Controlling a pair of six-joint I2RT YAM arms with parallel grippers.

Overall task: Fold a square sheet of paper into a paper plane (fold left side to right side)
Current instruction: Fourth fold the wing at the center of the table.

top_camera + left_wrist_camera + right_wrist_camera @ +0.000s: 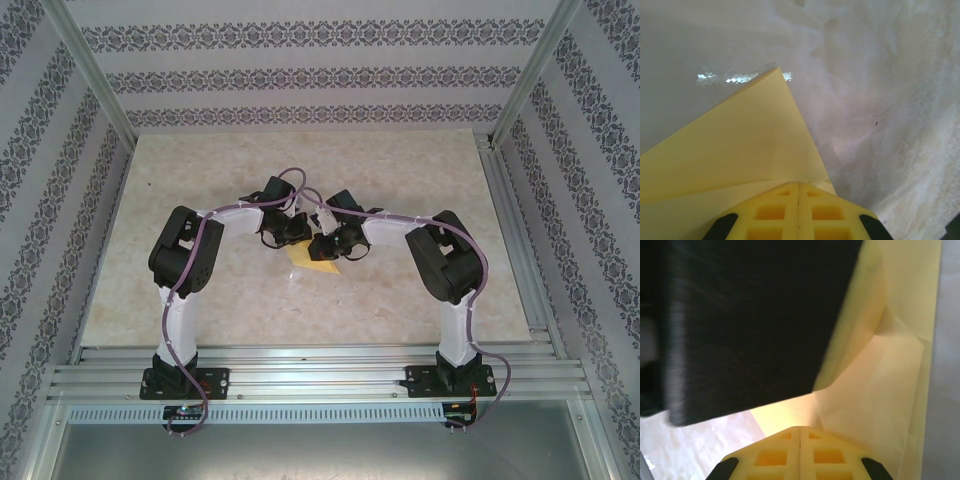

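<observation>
The square sheet of paper (pixel 316 260) lies creased on the table between the two arms, as a small yellow pointed shape. In the left wrist view the paper (pixel 740 145) runs to a point at the upper middle, with a paler layer under it at the lower left. My left gripper (pixel 798 184) is shut, its tips resting on the paper's far end. My right gripper (pixel 800 428) is also shut, tips on the paper (pixel 880 390). I cannot tell whether either pinches a layer. From above, the left gripper (pixel 291 236) and right gripper (pixel 328 246) nearly touch.
The black body of the left gripper (pixel 750 325) hangs close above the right gripper's tips. The pale marble-patterned table (pixel 420 290) has free room all round the paper. Patterned walls and aluminium rails (pixel 320 372) bound the workspace.
</observation>
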